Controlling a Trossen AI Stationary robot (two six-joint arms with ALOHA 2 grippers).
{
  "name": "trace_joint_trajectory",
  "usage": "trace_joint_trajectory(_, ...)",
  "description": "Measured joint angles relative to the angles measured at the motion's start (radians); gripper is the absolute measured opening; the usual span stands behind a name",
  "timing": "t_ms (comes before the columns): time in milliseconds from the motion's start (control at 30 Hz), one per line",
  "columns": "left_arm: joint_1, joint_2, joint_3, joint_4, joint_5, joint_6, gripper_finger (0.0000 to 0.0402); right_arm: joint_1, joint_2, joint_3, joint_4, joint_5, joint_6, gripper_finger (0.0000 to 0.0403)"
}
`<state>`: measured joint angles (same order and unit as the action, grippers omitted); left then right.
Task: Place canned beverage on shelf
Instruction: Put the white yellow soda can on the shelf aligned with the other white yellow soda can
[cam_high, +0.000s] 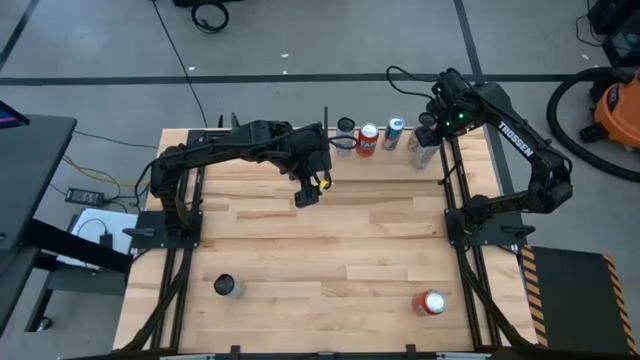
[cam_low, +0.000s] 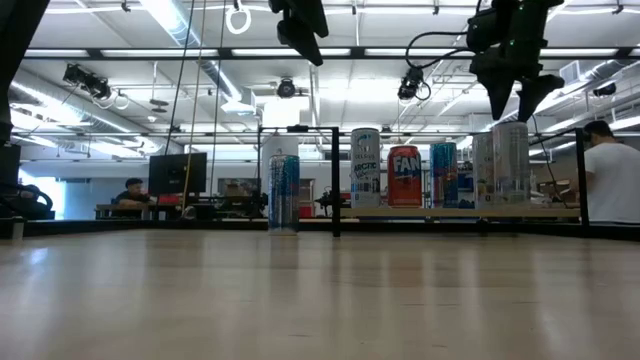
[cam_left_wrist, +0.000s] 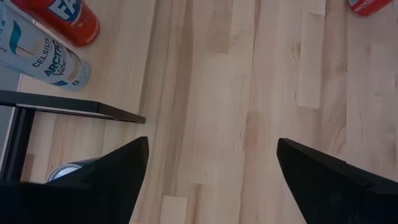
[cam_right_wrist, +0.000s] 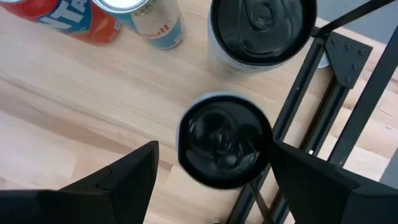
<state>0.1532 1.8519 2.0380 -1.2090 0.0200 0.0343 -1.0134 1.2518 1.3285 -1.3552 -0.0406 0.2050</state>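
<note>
The shelf (cam_high: 385, 168) is a pale panel with black rods at the table's far edge. On it stand a white Celsius can (cam_low: 365, 168), an orange Fanta can (cam_low: 405, 175), a blue can (cam_low: 443, 175) and two silver black-topped cans (cam_low: 510, 165). My right gripper (cam_high: 425, 138) is open above the shelf's right end. Its fingers stand on either side of one black-topped can (cam_right_wrist: 224, 140) and above it, without touching. My left gripper (cam_high: 308, 192) is open and empty, high above the table just left of the shelf. A blue-silver can (cam_low: 284, 193) stands on the table below it.
A dark-topped can (cam_high: 228, 286) stands near the table's front left. A red can (cam_high: 432, 303) stands at the front right. The shelf's black corner post (cam_low: 335, 180) stands beside the blue-silver can. The arms' frames run along both table sides. People sit in the room beyond.
</note>
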Motion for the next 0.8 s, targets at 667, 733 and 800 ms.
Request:
trace_joint_trajectory(667,0.0,0.0,0.0,0.0,0.0,0.004,0.0357,0.0,0.003,0.087,-0.038,0.007,-0.015,0.0313)
trace_joint_trajectory(733,0.0,0.0,0.0,0.0,0.0,0.004,0.0357,0.001,0.002,0.097,-0.042,0.008,0.004,0.0313)
trace_joint_trajectory(800,0.0,0.0,0.0,0.0,0.0,0.004,0.0357,0.006,0.003,0.096,-0.053,0.018,0.024,0.0313)
